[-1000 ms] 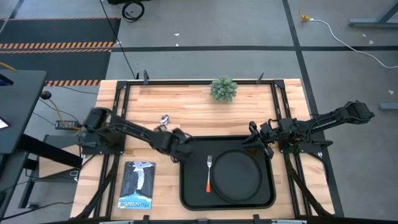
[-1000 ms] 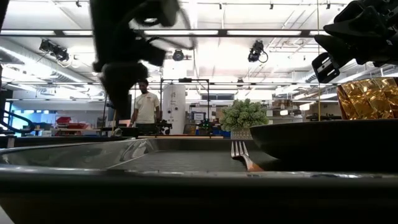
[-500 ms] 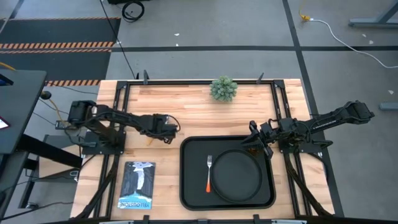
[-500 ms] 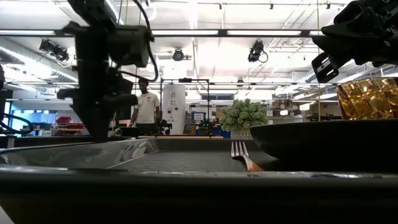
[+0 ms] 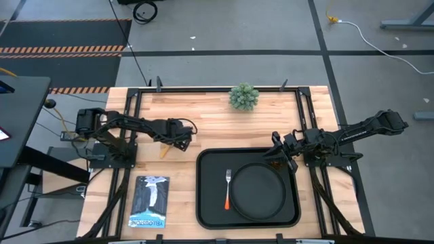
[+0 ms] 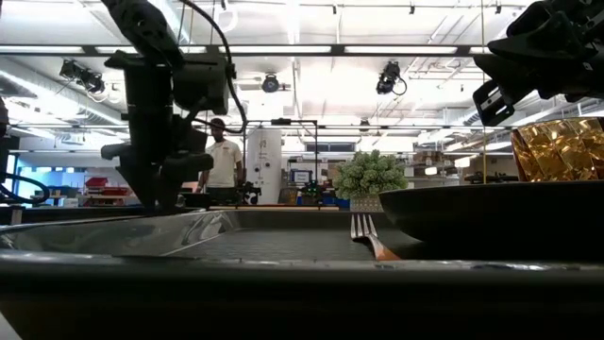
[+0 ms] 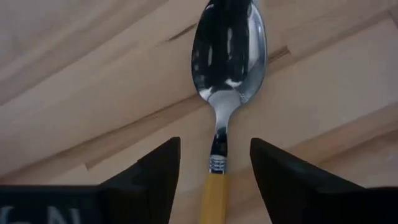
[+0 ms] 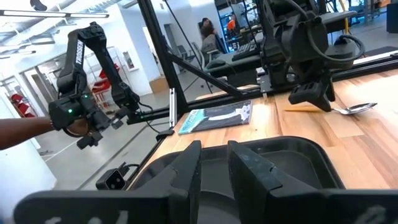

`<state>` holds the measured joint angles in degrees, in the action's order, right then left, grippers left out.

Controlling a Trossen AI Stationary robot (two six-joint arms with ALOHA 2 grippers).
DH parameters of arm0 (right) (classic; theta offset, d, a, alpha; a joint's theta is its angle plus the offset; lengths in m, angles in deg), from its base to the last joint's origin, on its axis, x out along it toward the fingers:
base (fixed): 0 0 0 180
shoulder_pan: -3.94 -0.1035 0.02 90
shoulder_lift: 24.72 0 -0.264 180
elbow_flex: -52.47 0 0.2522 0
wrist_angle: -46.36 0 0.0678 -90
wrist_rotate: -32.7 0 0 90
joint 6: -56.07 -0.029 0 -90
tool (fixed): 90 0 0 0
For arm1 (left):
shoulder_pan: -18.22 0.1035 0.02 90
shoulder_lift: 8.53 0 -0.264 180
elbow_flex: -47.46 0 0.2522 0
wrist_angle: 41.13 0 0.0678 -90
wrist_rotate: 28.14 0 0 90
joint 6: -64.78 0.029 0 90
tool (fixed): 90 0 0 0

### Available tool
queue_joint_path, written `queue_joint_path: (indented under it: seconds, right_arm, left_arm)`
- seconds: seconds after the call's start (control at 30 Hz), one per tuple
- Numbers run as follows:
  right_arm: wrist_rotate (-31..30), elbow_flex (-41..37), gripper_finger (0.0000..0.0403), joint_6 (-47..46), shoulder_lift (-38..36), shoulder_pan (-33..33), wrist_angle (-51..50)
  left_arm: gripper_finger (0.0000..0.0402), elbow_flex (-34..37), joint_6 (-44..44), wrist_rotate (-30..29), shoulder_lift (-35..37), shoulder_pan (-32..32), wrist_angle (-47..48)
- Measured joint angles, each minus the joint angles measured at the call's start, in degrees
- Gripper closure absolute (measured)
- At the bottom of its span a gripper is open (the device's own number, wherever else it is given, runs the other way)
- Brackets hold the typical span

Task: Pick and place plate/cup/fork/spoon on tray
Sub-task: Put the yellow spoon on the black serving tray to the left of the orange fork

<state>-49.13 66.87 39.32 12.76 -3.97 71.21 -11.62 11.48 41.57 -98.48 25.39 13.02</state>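
The spoon (image 7: 227, 81) lies flat on the wooden table left of the tray, and only its orange handle (image 5: 163, 150) shows in the high view. My left gripper (image 5: 180, 134) hangs over it, open, one finger on each side of the neck (image 7: 216, 163) with a gap on both sides. The black tray (image 5: 201, 203) holds the round plate (image 5: 258, 190) and the fork (image 5: 228, 186). The amber cup (image 6: 562, 146) stands behind the plate at the tray's far right corner. My right gripper (image 5: 274, 152) is above it, its fingers a narrow gap apart (image 8: 213, 155) and empty.
A small green plant (image 5: 244, 97) stands at the table's far edge. A magazine (image 5: 149, 201) lies at the near left. A person (image 6: 224, 161) stands far behind the table. Bare wood lies between the spoon and the plant.
My left gripper has gone from over the tray's far left corner toward the table's left and far edges, and now stands over the spoon, a little lower. My right gripper, the cup, the fork and the plate have stayed put.
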Motion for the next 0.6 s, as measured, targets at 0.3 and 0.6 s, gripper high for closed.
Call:
queue_joint_path:
  seconds: [0.3,0.6]
  right_arm:
    - [0.3,0.0,0.0318,0.0,0.0,0.0,0.0]
    - [-0.6,0.0,0.0318,0.4,0.0,0.0,0.0]
  left_arm:
    - [0.0245,4.6,-0.4,4.7,0.3,0.5,-5.6]
    - [0.032,4.7,-0.3,6.3,0.1,0.3,-6.4]
